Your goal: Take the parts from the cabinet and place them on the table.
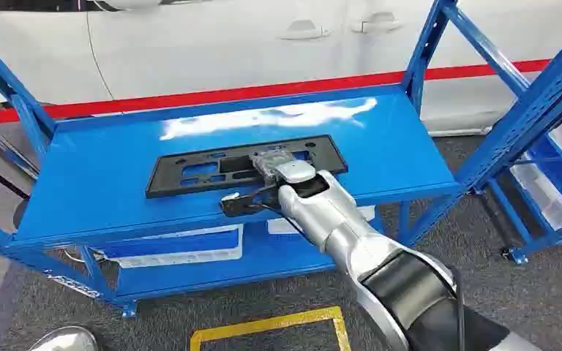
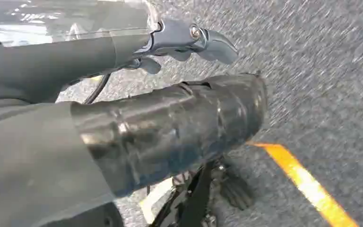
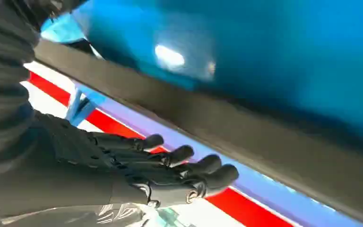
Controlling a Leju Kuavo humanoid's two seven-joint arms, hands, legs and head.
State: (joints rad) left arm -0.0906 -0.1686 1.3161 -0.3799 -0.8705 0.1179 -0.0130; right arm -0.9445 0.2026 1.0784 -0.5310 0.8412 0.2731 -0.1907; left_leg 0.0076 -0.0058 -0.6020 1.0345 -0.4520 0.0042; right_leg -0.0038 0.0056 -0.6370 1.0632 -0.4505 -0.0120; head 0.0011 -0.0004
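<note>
- Fingers (image 3: 189,165) on my right hand (image 1: 282,170): stretched out side by side, slightly apart, nothing pinched in the right wrist view. They lie alongside the long dark edge of the part, but I can't tell if they touch it.
- Head view: right hand sits over the middle of the black plate part (image 1: 190,172), near its front edge. Contact under the palm is hidden, so a grip can't be confirmed.
- Part lies flat on the blue table top (image 1: 102,183), roughly centred and running left to right.
- My read: the part is already on the table, so the placing step looks done or nearly so. What's left is to lift the hand clear, then fetch any further parts.
- Right arm pose: reaching forward from the near right, forearm angled up and left toward the table middle, wrist roughly level over the part.
- Left hand (image 2: 179,42): hangs down by my side over grey floor (image 2: 321,71) with a yellow line (image 2: 307,184). Fingers curled in a little, nothing in them.
- Blue rack (image 1: 549,146) stands to the right of the table, white bins on its shelves. White bins also on the table's lower shelf (image 1: 263,256). Can't tell what's in them.
</note>
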